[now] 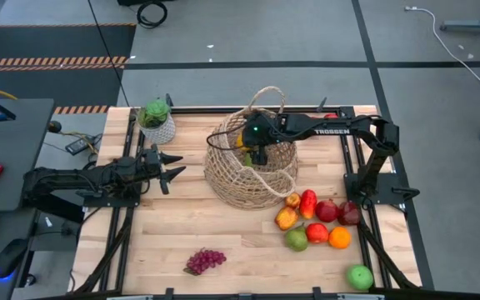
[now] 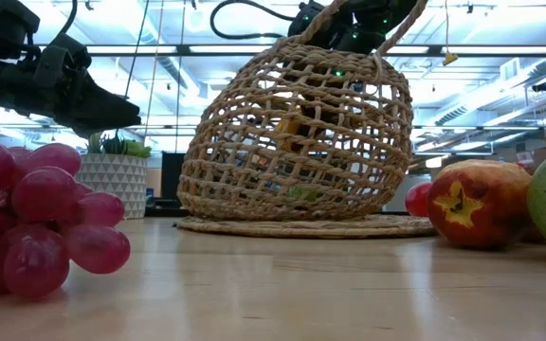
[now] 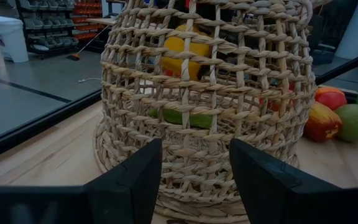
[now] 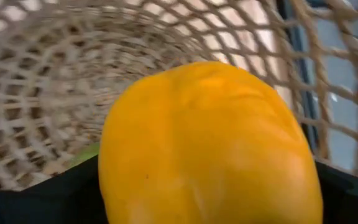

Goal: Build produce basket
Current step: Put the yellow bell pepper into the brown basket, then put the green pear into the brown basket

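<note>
The right pincer is buried inside the basket. A green item behind the weave is unidentifiable. The grapes run off the low view's edge.

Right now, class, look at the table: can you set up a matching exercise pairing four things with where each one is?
Things:
1. yellow pepper
2. grape bunch
3. potted plant
4. green apple

Places:
A. near front edge, left of the fruit pile
B. back left of the table
C. inside the basket, in the right tool
D. front right corner

Pairs: 1-C, 2-A, 3-B, 4-D
</note>
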You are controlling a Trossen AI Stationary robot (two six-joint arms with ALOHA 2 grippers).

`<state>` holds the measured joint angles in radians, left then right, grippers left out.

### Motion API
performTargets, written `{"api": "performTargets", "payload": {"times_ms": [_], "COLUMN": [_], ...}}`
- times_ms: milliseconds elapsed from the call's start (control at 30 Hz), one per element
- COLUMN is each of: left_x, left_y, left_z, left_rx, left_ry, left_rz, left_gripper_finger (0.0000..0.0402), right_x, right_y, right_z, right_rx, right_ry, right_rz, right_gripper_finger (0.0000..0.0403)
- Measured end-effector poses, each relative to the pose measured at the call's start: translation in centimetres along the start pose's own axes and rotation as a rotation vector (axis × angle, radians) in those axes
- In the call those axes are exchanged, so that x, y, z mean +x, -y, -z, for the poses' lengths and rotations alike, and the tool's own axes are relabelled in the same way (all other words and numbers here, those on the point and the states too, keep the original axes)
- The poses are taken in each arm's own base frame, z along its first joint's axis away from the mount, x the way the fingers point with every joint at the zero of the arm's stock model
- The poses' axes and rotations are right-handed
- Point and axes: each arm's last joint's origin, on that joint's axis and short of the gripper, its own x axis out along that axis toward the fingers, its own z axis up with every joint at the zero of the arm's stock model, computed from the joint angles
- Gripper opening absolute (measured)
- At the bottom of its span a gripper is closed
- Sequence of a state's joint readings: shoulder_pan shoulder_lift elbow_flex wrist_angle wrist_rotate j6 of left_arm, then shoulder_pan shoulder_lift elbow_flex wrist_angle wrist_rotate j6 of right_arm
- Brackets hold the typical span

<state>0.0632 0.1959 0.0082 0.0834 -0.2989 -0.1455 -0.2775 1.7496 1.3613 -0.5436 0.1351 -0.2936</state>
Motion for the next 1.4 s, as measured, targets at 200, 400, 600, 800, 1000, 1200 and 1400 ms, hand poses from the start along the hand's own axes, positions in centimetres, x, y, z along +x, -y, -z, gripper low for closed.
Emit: {"api": "performTargets", "payload": {"times_ms": [200, 400, 600, 800, 1000, 1200, 1400], "left_x": [0.0, 0.0, 0.0, 0.0, 0.0, 0.0, 0.0], "left_y": [0.0, 0.0, 0.0, 0.0, 0.0, 0.0, 0.0], "left_z": [0.0, 0.0, 0.0, 0.0, 0.0, 0.0, 0.0], "left_rx": [0.000, 0.000, 0.000, 0.000, 0.000, 0.000, 0.000], "left_ry": [0.000, 0.000, 0.000, 0.000, 0.000, 0.000, 0.000], "left_rz": [0.000, 0.000, 0.000, 0.000, 0.000, 0.000, 0.000], "left_gripper_finger": [0.0193, 0.0197, 0.0193, 0.0197, 0.0193, 0.0196, 0.0194], "right_x": [0.0, 0.0, -0.2, -1.6, -3.8, -6.0, -8.7], "right_y": [-0.1, -0.2, -0.1, 0.0, 0.7, 0.6, 0.4], "right_z": [0.4, 0.6, 0.5, -0.7, -2.4, -3.8, -4.9], "right_rx": [0.001, -0.002, -0.008, -0.019, -0.019, -0.035, -0.057], "right_ry": [-0.041, -0.057, -0.070, -0.076, -0.057, -0.043, -0.062], "right_rz": [-0.010, -0.013, 0.006, 0.012, 0.025, 0.014, 0.002], "right_gripper_finger": [0.0395, 0.0399, 0.0399, 0.0399, 0.0399, 0.0398, 0.0399]}}
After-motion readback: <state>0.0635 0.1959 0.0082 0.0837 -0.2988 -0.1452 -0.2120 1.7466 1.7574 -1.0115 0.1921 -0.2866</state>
